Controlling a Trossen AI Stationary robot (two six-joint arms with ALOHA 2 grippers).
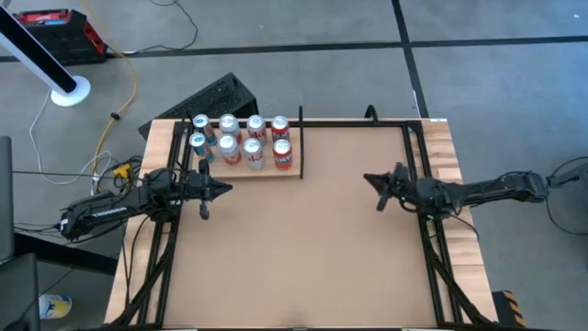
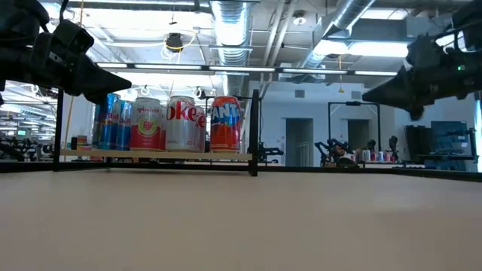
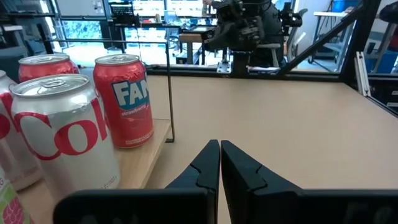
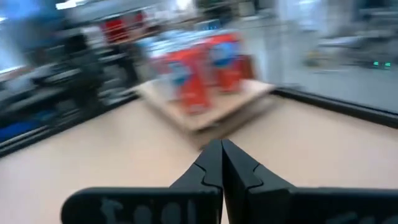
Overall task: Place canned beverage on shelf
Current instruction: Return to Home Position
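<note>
Eight cans stand upright on the shelf (image 1: 266, 173), a small board of pale, grainy wood with thin black rails, set at the far left part of the worktop (image 1: 312, 248). From above they form two rows of four, packed close together, each kind paired front and back. From the left there are two blue cans (image 1: 198, 133), two white-pink cans (image 1: 228, 136), two silver cans (image 1: 254, 139) and two red cans (image 1: 280, 139).

In the low view the front row shows a blue can with a red patch, a pink-banded can (image 2: 147, 124), a silver can with red lettering (image 2: 185, 123) and an orange-red can with a blue and white logo (image 2: 224, 124). A black rail post (image 2: 254, 132) rises at the shelf's right end. The left wrist view shows the red can (image 3: 124, 99) near the board's corner, labelled strawberry, and the silver one (image 3: 62, 134) beside it, both with plain metal tops.

The left claw (image 1: 226, 190) hangs over the worktop just in front of the shelf, near the blue cans and apart from them. Its fingers (image 3: 208, 163) are pressed together on nothing.

The right claw (image 1: 369, 180) hangs over the right part of the worktop, well apart from the shelf. It is clenched too, and empty. Both claws point toward the middle.
</note>
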